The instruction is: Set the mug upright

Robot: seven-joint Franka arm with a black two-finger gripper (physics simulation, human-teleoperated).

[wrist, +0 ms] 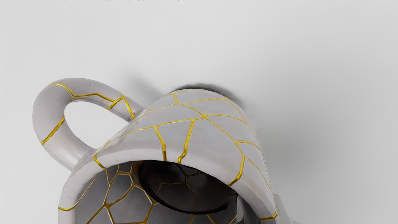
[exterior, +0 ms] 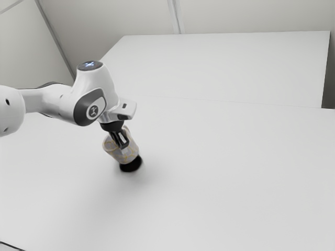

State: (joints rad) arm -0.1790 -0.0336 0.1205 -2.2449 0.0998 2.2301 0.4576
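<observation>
The arm (exterior: 47, 99) enters from the exterior view's left and extends over the tabletop (exterior: 235, 183). At its end, the claw (exterior: 121, 144) points downward at the mug (exterior: 130, 155). The mug lies directly at the claw, partly behind its fingers in this view. The mug is tilted: its mouth faces up and toward the exterior view's left, and its base is lower, toward the exterior view's right. A dark shadow (exterior: 131, 166) lies on the tabletop at the base; whether the base touches the surface cannot be determined.

In the wrist view, the handle (wrist: 46, 121) projects from the mug's side, apart from the claw. The mug's body is pale with gold lines, and its open mouth faces the camera. At the mouth, the claw straddles the wall near the rim (wrist: 258, 203): one finger (wrist: 245, 214) is inside, the other outside. The claw is closed down to the wall's thickness and grips the mug there.
</observation>
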